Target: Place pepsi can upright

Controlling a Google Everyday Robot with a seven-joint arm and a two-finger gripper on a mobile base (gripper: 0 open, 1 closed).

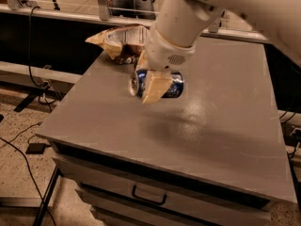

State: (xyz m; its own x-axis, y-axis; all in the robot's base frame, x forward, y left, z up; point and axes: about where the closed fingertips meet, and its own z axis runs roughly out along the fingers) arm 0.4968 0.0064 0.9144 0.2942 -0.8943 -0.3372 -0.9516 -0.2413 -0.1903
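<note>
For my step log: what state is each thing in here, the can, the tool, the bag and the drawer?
tool: above the table, shut on the pepsi can.
pepsi can: on its side, silver top facing left, not upright.
snack bag: crumpled, lying at the table's far edge, behind the tool.
drawer: closed.

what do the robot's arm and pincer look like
The arm is a thick, smooth white tube with no cables or sleeve showing. It ends in a rounded white collar with a small dotted grille. The pincer, above the grey table top at the dark blue aluminium pepsi can, has flat, wedge-shaped cream fingers without markings.
</note>
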